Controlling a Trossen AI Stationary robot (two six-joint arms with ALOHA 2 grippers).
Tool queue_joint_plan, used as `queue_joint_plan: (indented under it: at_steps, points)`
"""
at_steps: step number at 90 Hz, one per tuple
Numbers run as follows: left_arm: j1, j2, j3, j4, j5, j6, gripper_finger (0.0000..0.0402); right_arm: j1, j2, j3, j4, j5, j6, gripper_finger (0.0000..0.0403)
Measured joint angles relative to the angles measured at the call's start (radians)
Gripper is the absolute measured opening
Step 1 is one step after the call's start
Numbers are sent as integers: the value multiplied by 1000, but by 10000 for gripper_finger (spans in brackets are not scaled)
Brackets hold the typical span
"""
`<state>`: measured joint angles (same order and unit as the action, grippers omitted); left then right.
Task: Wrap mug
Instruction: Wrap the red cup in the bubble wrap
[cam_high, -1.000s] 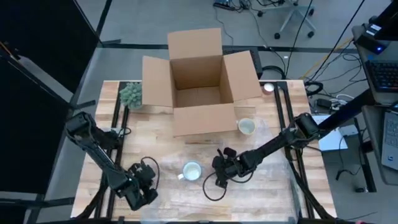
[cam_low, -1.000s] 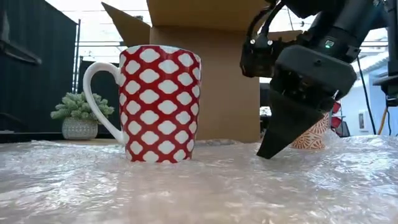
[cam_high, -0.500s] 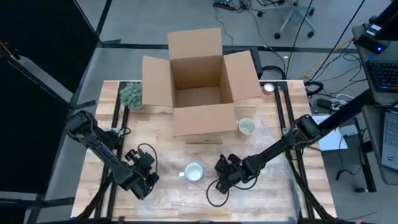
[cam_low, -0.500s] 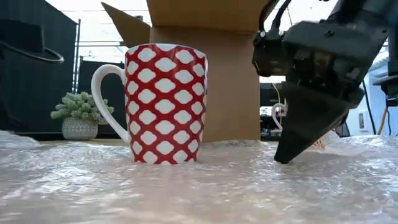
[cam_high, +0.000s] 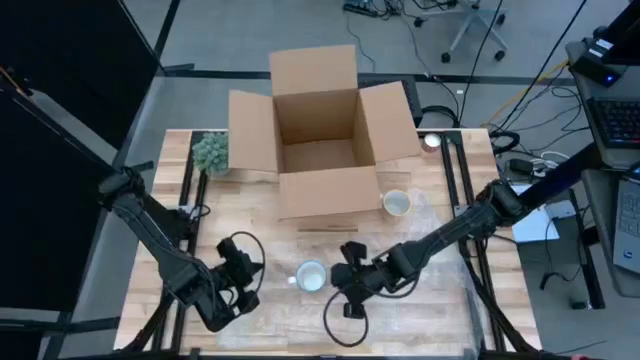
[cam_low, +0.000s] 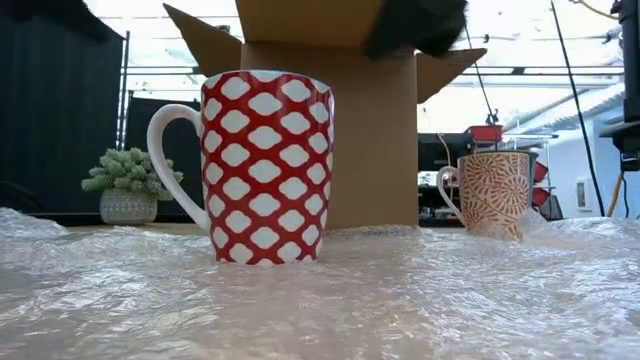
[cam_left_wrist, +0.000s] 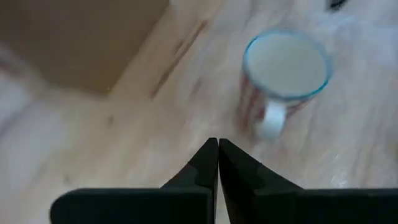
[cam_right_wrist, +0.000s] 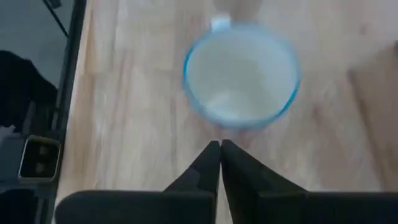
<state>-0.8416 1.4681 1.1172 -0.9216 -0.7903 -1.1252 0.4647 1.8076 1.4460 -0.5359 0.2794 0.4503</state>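
Now red mug (cam_low: 265, 165) upright on bubble wrap (cam_low: 320, 295) mid-bench; my left end effector (cam_left_wrist: 217, 163) clenched, hovering handle side; my right end effector (cam_right_wrist: 220, 163) clenched, just beside the rim

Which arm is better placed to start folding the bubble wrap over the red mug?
Neither clearly. Left gripper and right gripper flank the red mug, both shut. The bubble wrap lies flat.

Red mug (cam_left_wrist: 283, 78): pattern blurred in both wrist views. Cardboard box (cam_low: 330, 110): top cut by the low view's edge. Dark shape (cam_low: 415, 22) at that edge: possibly an arm, unidentifiable.
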Motion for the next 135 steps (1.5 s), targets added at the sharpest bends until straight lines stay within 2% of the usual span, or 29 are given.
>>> queue_joint_plan:
  at_steps: [4, 14, 34, 47, 57, 67, 81, 93, 111, 135]
  points:
    - [4, 0, 4, 3, 1, 22, 0, -13, 0, 28, 5, -17, -15, 19]
    - [10, 0, 5, -10, 17, 38, 0, -39, 7, 65, 67, -133, -82, 61]
    - [-34, -10, 5, -4, 9, 39, 0, -43, 25, 69, 263, -227, -244, 169]
    - [-57, -13, 5, -7, -10, 34, 0, -17, 40, 99, 253, -198, -298, 205]
    - [-64, -14, 5, -7, -17, 32, 0, -6, 157, 275, 87, -160, -379, 206]
    - [-67, -14, 5, -4, -16, 31, 0, -10, 328, 557, -194, -110, -454, 200]
    - [-91, -14, 5, -5, -3, 5, 0, -22, 511, 908, -578, -96, -385, 195]
    - [-110, -14, 5, -8, -3, 5, 0, -18, 518, 837, -577, -94, -331, 191]
    - [-115, -14, 5, -9, -12, 6, 0, -29, 550, 832, -629, -62, -255, 180]
    - [-115, -14, 5, -9, -27, 7, 0, -35, 608, 830, -578, -25, -257, 133]
